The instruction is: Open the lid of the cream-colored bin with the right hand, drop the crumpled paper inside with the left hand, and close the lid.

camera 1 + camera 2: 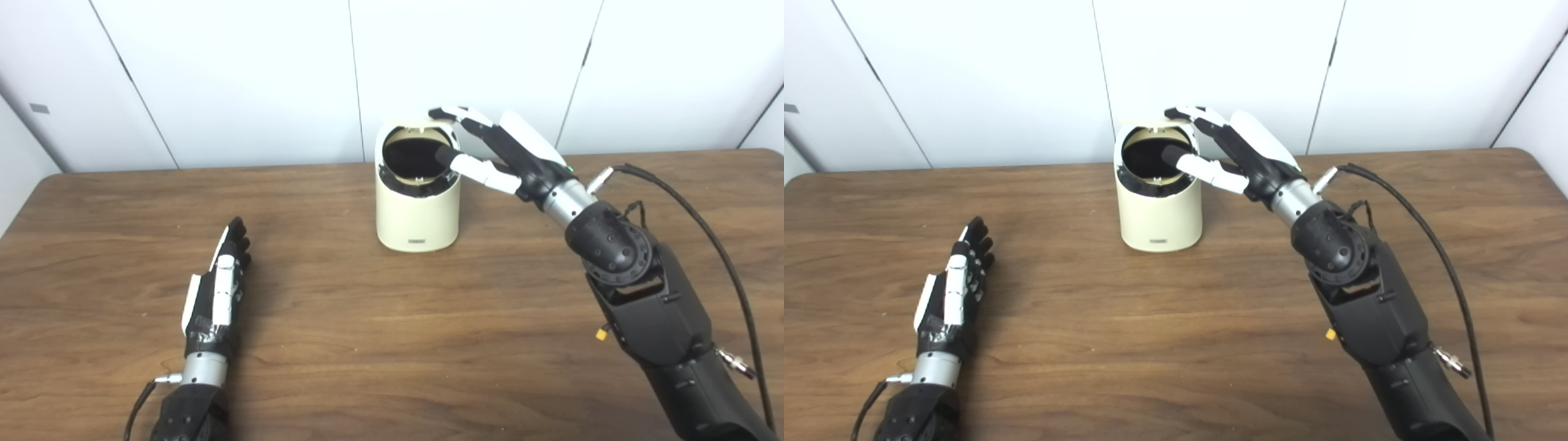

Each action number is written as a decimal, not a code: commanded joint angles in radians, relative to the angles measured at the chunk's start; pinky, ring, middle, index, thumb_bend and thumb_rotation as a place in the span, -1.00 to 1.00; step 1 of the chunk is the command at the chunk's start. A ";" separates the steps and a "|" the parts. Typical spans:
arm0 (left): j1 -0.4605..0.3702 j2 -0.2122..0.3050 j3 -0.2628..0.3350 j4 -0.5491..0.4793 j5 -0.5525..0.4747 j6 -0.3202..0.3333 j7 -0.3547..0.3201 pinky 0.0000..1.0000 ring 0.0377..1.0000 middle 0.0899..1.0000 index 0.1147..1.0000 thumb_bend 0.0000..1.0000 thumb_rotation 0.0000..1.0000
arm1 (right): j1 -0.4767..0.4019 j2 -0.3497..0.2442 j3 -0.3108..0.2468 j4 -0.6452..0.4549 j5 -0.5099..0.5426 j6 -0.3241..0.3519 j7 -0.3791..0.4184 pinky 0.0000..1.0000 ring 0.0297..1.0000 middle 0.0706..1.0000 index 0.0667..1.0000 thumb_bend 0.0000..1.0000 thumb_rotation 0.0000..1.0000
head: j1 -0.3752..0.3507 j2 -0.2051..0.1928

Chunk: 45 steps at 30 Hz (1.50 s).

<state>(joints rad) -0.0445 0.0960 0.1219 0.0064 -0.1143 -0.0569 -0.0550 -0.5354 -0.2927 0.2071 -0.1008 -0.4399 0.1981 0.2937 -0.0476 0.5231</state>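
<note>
1. You work at a brown wooden table (367, 343) that stands against white wall panels (245, 73).
2. The cream-colored bin (418, 211) stands at the far middle of the table. Its lid (416, 127) is tilted back at the far rim, so you see the dark inside.
3. Your right hand (490, 153) is at the right side of the bin top. Its fingers (450, 114) reach over the raised lid and its thumb (471, 165) lies across the mouth, spread apart. I cannot tell if they press the lid or only rest by it.
4. Your left hand (217, 288) is turned on its edge, thumb side up, at the near left, well apart from the bin, fingers straight and close together, holding nothing.
5. The crumpled paper is not in view anywhere. It may already be inside, but the dark inside shows nothing.
6. I judge the step to be the closing. The next move asks you to take the thumb out of the mouth first, then push the lid forward and down.
</note>
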 commanded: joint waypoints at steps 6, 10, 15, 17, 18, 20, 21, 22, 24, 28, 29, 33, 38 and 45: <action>0.018 -0.018 -0.015 0.012 0.003 -0.015 0.004 1.00 1.00 1.00 1.00 -0.05 0.99 | -0.033 -0.004 0.014 -0.022 -0.009 -0.022 0.002 0.86 0.98 0.85 0.76 0.14 1.00 | 0.002 0.010; 0.018 -0.022 -0.016 0.013 -0.001 -0.020 0.004 1.00 1.00 1.00 1.00 -0.03 0.99 | -0.038 -0.009 0.048 -0.016 -0.042 -0.017 0.018 0.85 1.00 0.88 0.79 0.25 1.00 | 0.005 0.012; 0.017 -0.030 -0.020 0.002 -0.008 -0.009 0.002 0.97 1.00 1.00 1.00 -0.08 1.00 | -0.039 -0.011 0.083 -0.015 -0.080 -0.008 0.041 0.90 1.00 0.90 0.81 0.30 1.00 | 0.013 0.016; 0.016 -0.033 -0.021 0.001 -0.007 -0.006 0.005 0.96 1.00 1.00 1.00 -0.08 1.00 | -0.037 -0.012 0.093 -0.014 -0.091 -0.003 0.047 0.91 1.00 0.91 0.81 0.31 1.00 | 0.014 0.018; 0.016 -0.035 -0.020 0.000 -0.008 -0.004 0.006 0.96 1.00 1.00 1.00 -0.08 1.00 | -0.035 -0.014 0.098 -0.014 -0.097 -0.003 0.050 0.93 1.00 0.92 0.81 0.31 1.00 | 0.014 0.018; 0.016 -0.035 -0.020 0.003 -0.005 -0.006 0.005 0.96 1.00 1.00 1.00 -0.08 1.00 | -0.032 -0.022 0.115 -0.014 -0.115 -0.007 0.059 0.96 1.00 0.94 0.82 0.29 1.00 | 0.015 0.020; 0.017 -0.035 -0.020 0.004 -0.004 -0.007 0.004 0.95 1.00 1.00 1.00 -0.08 1.00 | -0.032 -0.027 0.125 -0.011 -0.126 -0.018 0.061 0.96 1.00 0.95 0.83 0.29 1.00 | 0.016 0.021; 0.017 -0.035 -0.019 0.006 -0.001 -0.009 0.005 0.95 1.00 1.00 1.00 -0.08 1.00 | -0.033 -0.032 0.136 -0.008 -0.139 -0.026 0.061 0.96 1.00 0.95 0.84 0.27 1.00 | 0.018 0.021; 0.016 -0.037 -0.018 0.007 -0.003 -0.010 0.006 0.95 1.00 1.00 1.00 -0.08 1.00 | -0.033 -0.040 0.155 0.001 -0.162 -0.043 0.056 0.96 1.00 0.95 0.85 0.29 1.00 | 0.019 0.023; 0.018 -0.040 -0.018 0.003 -0.001 -0.007 0.009 0.96 1.00 1.00 1.00 -0.07 1.00 | -0.028 -0.043 0.168 0.009 -0.177 -0.053 0.048 0.99 1.00 0.95 0.88 0.29 1.00 | 0.021 0.026; 0.018 -0.040 -0.018 0.002 -0.002 -0.007 0.009 0.96 1.00 1.00 1.00 -0.07 1.00 | -0.028 -0.044 0.169 0.010 -0.181 -0.051 0.050 1.00 1.00 0.95 0.88 0.29 1.00 | 0.021 0.027; 0.017 -0.038 -0.019 -0.002 -0.003 0.000 0.006 0.97 1.00 1.00 1.00 -0.08 1.00 | -0.030 -0.050 0.177 0.011 -0.200 -0.041 0.062 1.00 1.00 0.97 0.89 0.28 1.00 | 0.023 0.033; 0.017 -0.038 -0.016 -0.010 -0.012 0.012 0.005 0.98 1.00 1.00 1.00 -0.07 1.00 | -0.027 -0.066 0.184 0.011 -0.224 -0.048 0.071 1.00 1.00 0.99 0.88 0.22 1.00 | 0.025 0.038; 0.019 -0.044 -0.015 -0.019 -0.011 0.022 0.010 0.96 1.00 1.00 1.00 -0.05 0.98 | -0.007 -0.081 0.185 -0.020 -0.233 -0.028 0.103 1.00 1.00 0.99 0.83 0.22 1.00 | 0.028 0.044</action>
<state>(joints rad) -0.0419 0.0627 0.1141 -0.0047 -0.1176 -0.0410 -0.0466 -0.5460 -0.3601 0.3796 -0.1094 -0.6773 0.1600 0.3404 -0.0184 0.5660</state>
